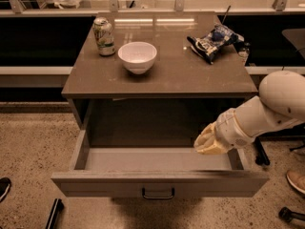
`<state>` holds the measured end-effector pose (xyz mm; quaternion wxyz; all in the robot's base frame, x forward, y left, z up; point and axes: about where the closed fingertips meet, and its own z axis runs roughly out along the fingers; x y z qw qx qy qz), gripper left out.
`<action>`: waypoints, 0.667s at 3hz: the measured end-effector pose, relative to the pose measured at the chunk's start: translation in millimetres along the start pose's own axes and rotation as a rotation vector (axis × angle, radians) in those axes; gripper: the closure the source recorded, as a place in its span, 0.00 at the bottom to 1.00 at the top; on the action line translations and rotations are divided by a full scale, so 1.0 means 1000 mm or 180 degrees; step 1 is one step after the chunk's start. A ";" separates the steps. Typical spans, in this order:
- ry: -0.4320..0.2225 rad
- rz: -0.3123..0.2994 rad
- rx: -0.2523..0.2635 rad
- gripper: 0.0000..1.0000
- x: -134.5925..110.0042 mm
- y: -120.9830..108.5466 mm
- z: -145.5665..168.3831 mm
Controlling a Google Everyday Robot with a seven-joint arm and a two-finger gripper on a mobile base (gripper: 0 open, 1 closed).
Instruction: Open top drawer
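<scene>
The cabinet [190, 78] fills the middle of the view, with a flat brown top and speckled floor [33, 142] around it. Below the top, the top drawer [105, 185] stands far out toward the camera. Its plain grey inside is bare and its wide flat front is nearest the viewer. By that reach, the opening looks done or nearly done.

The white arm [271, 106] comes in from the right. It carries the gripper [208, 141] low over the drawer's right front part, a little behind the front panel. Whether the tool is wide or narrow cannot be told from here, and nothing is seen held in it.

On the cabinet top sit a white bowl [137, 56], a crumpled snack bag [214, 41] and a drink can [104, 36].

The drawer looks stiff and hard-sided. It probably rides straight on its runners, light while empty, with a smooth front that gives no purchase. The sound hold is the small dark loop handle [157, 193] at the front's centre, where a pull stays square. A pull on the side wall would likely skew the drawer.
</scene>
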<state>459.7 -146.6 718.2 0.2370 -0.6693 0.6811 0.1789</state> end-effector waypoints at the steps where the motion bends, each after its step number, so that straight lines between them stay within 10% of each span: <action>1: -0.0230 0.0149 0.0210 0.81 -0.006 -0.005 -0.038; 2: -0.0243 0.0150 0.0206 0.58 -0.008 -0.005 -0.038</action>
